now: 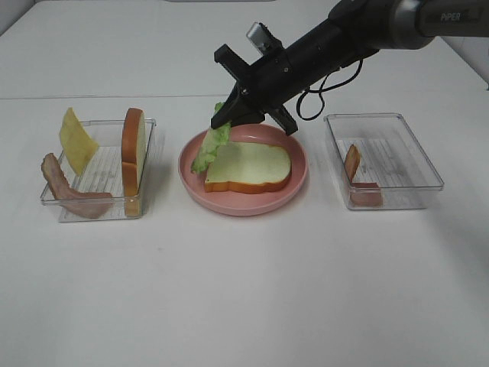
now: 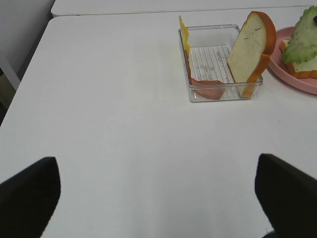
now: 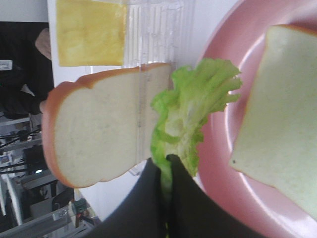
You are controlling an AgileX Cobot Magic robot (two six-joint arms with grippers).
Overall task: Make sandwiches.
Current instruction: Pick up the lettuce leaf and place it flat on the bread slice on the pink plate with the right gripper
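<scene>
White tabletop (image 1: 244, 306) runs under everything I see. My right gripper (image 1: 220, 122) is clamped on the lettuce (image 1: 206, 145), which hangs over the far left rim of the plate (image 1: 299, 180), just beside the bread (image 1: 248, 164) lying flat there. Over in the left tray (image 1: 150, 124) stand cheese (image 1: 76, 139), a bacon strip (image 1: 65, 191) and an upright slice (image 1: 133, 149); the right tray (image 1: 416, 121) holds bacon pieces (image 1: 365, 195). Bare table separates plate and trays, and a wide stretch lies along the near edge. The right arm slopes down from the far right. My left gripper (image 2: 156, 166) hangs spread wide above the table, well apart from the left tray.
</scene>
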